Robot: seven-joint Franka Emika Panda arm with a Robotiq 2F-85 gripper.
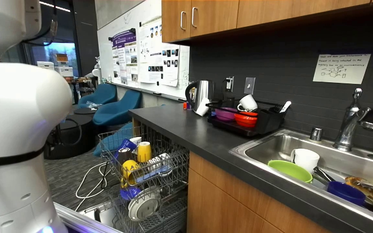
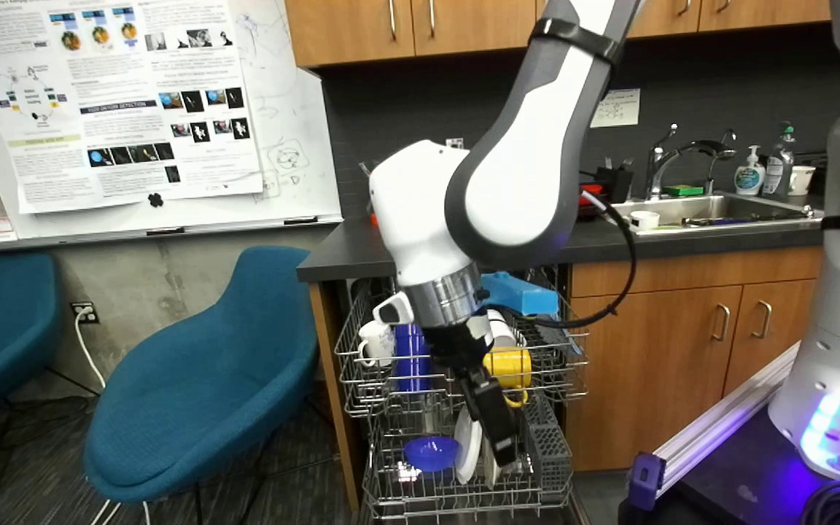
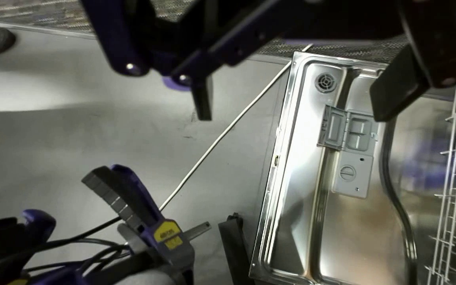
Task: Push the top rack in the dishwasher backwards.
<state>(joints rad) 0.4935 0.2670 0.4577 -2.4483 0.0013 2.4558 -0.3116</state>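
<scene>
Counted: one hand (image 3: pixel 293 113) spread wide, one top rack (image 1: pixel 176 161) standing out

I counted one dishwasher (image 3: pixel 358 229), its door (image 3: pixel 301 198) folded down. In both exterior views the top rack stood well out from under the desk (image 1: pixel 180 121), above the lower rack (image 2: pixel 478 502); two racks in all. The top rack held two yellow cups (image 1: pixel 144 152), at least one white mug (image 2: pixel 376 344) and at least one blue cup (image 2: pixel 411 361). The lower rack held one blue bowl (image 2: pixel 431 453) and at least one white plate (image 2: pixel 468 446).

State of the hand: two fingers (image 3: pixel 396 91), wide apart in the wrist view, the door showing beyond them. In an exterior view it slanted downward in front of both racks; whether it touched the wire I could not tell.

On the desk stood one kettle (image 1: pixel 206 94) and one dish drainer (image 1: pixel 267 123). The sink (image 1: pixel 264 149) held one green bowl (image 1: pixel 290 170), one dark blue bowl (image 1: pixel 346 192), one white cup (image 1: pixel 306 159).
</scene>
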